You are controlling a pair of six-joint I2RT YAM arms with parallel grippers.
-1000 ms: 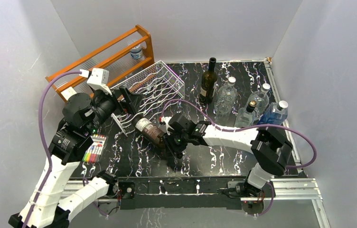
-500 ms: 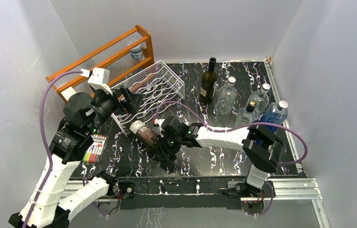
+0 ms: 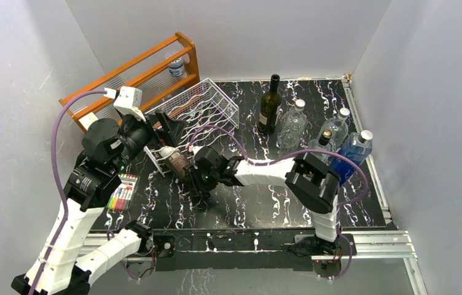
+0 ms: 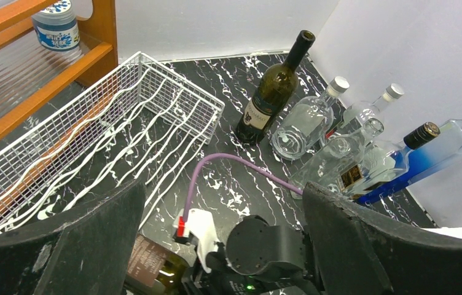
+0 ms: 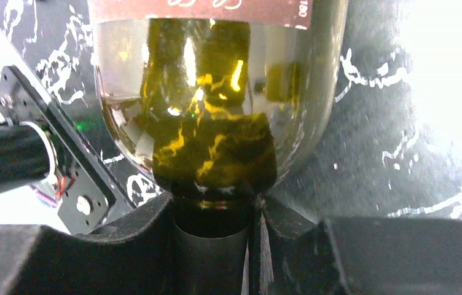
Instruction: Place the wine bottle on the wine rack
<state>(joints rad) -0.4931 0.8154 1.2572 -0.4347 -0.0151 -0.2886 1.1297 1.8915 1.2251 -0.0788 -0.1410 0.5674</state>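
The right gripper [image 5: 216,212] is clamped on the thin neck of the wine bottle [image 5: 216,123]. The bottle lies on its side, at the near corner of the wine rack [image 4: 179,83], with its fat end already inside the rack. It is not fully in the rack yet. Whether it rests on the surface [image 3: 259,196] or hangs just above it cannot be told.

The left gripper [image 4: 222,190] waits at that same corner of the rack with its fingers wide apart and nothing in them.

The step in hand looks like carrying the bottle into the rack. To do it well, the fat end probably has to slide further in first, between the rack's wires. Then the bottle should turn to lie along one wavy dip — not across the dips. The neck is a small thing to hold and the fat end is heavy, so slow moves seem best. The left gripper may have to move off, or help hold the fat end. Letting go should come only when the bottle sits in a dip.
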